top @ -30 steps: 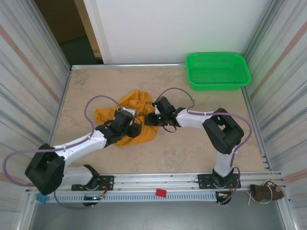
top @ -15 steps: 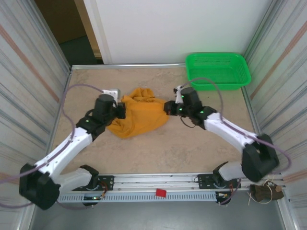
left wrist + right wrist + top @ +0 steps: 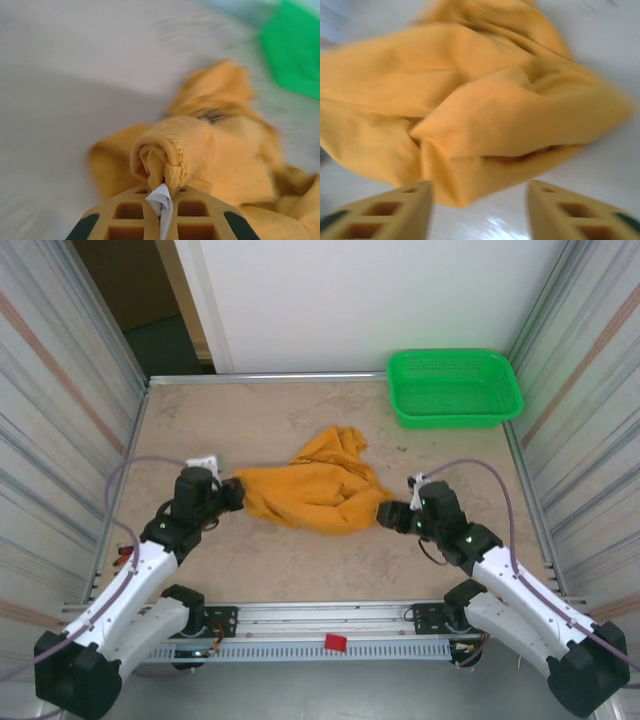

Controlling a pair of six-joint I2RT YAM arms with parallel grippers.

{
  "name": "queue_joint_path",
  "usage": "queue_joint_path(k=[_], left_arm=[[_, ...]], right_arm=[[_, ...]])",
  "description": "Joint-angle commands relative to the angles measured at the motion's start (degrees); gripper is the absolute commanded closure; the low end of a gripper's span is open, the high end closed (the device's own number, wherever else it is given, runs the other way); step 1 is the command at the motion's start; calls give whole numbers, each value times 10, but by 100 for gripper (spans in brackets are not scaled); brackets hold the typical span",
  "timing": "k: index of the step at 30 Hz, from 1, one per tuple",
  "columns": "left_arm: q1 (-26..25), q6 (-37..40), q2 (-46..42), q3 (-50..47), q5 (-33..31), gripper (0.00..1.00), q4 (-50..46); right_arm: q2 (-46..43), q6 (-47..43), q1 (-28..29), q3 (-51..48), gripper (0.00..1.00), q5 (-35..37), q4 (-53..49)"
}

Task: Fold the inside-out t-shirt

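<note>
Overhead view of a beige marble-look surface (image 3: pixel 330 560) with two white robot arms reaching in from its near edge. A mustard-orange t-shirt (image 3: pixel 315 490) lies crumpled near the middle, drawn out sideways, with a loose fold sticking up toward 12 o'clock. The left fingers (image 3: pixel 232 492) are at the shirt's 9 o'clock end, closed tight on a bunched hem; the left wrist camera shows that roll of cloth pinched between them, with a small white tag (image 3: pixel 161 197) poking out of the grip. The right fingers (image 3: pixel 388 515) sit at the shirt's 4 o'clock edge, spread wide apart; in the right wrist view a folded corner of the cloth lies between and just ahead of them, unclamped. A green basket (image 3: pixel 455 387) sits in the 1 o'clock corner, well apart from the shirt.
</note>
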Motion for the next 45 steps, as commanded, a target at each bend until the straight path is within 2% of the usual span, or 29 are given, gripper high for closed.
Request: queue_joint_path(k=[1,3,7,10,12,14,17,20,24,29,37,39,40,42,43,45], left_arm=[[29,-80,-67,-53,-80,100,-45],[44,-90,-93,-70,-83,100,-61],[51,-82,-111,-66,-92,100,-91],[51,-79,-102,-48,-108,67,-115],[51,-66,-97,-36,-96,58,-101],[43,-48,-83,-10,-88,55,-89],[-14,-8,-30,47,-115,51,-73],[-96,36,70,119,-125,48,-58],[-181,86,242,215,-89,45,-44],[-220,119,431,321,-26,41,-65],[-231,130,571,414,16,37,-113],[-231,128,598,432,35,42,-133],[-231,130,608,437,46,53,-138],[-231,132,618,445,56,94,-140],[-230,133,616,447,57,100,-139],[-228,136,591,445,52,100,-124]], right_arm=[[-42,31,-14,-2,32,62,-38],[-19,16,-31,13,32,50,-30],[85,-20,-37,59,29,20,11],[178,-47,-35,98,27,-3,45],[232,-61,-32,129,27,-21,62],[288,-72,-22,159,27,-31,76],[375,-87,0,199,27,-26,85],[432,-86,17,217,28,-14,91],[434,-54,22,186,29,6,106],[374,-26,27,138,27,17,110],[348,-3,53,111,26,30,112],[351,1,65,107,26,39,118],[354,4,68,103,27,42,122],[361,10,73,96,29,43,129],[363,11,78,92,32,48,130],[359,12,86,85,41,58,132]])
